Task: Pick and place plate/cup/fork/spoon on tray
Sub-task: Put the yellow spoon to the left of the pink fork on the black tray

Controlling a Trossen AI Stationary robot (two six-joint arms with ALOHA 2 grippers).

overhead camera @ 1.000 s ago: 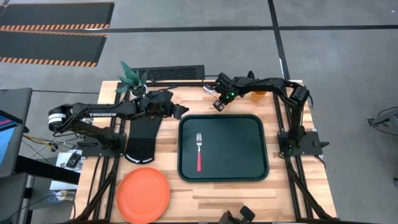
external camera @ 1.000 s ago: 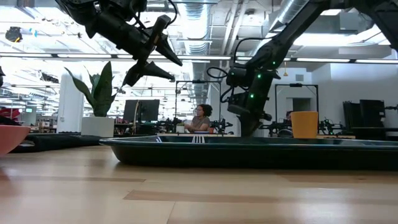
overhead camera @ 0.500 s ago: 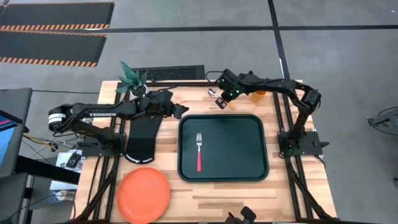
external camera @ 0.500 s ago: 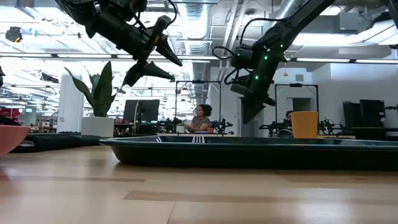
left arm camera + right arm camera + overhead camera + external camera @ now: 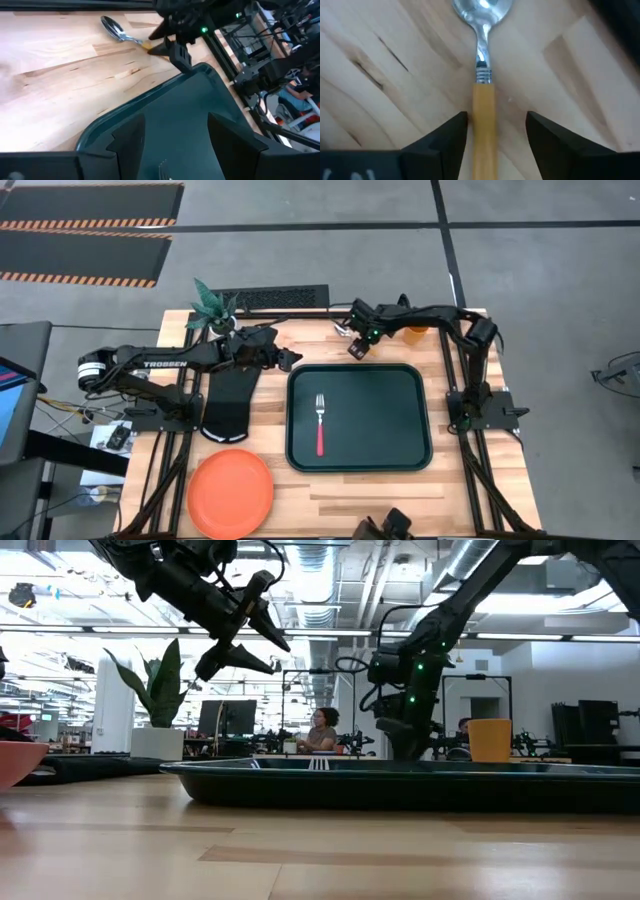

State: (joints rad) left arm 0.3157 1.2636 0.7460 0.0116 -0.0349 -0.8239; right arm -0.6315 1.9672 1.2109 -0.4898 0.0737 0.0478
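Observation:
The spoon (image 5: 483, 75), with a silver bowl and an orange handle, lies flat on the wooden table behind the tray's far edge. My right gripper (image 5: 496, 132) is low over it and open, one finger on each side of the handle; I see no touch. The fork (image 5: 320, 425) lies on the dark tray (image 5: 400, 385). The orange plate (image 5: 231, 493) rests on the table's near left part. The cup (image 5: 416, 333) stands at the far right. My left gripper (image 5: 175, 142) hovers open above the tray's far left corner.
A black oven mitt (image 5: 228, 405) lies left of the tray, under my left arm. A small potted plant (image 5: 213, 307) stands at the far left edge. Bare wood shows in front of the tray and between tray and plate. People sit in the room beyond.
My right gripper rose and tipped up behind the tray, then came back down over the spoon. Its fingers stand wider apart now than before. The spoon lies on the table between them.

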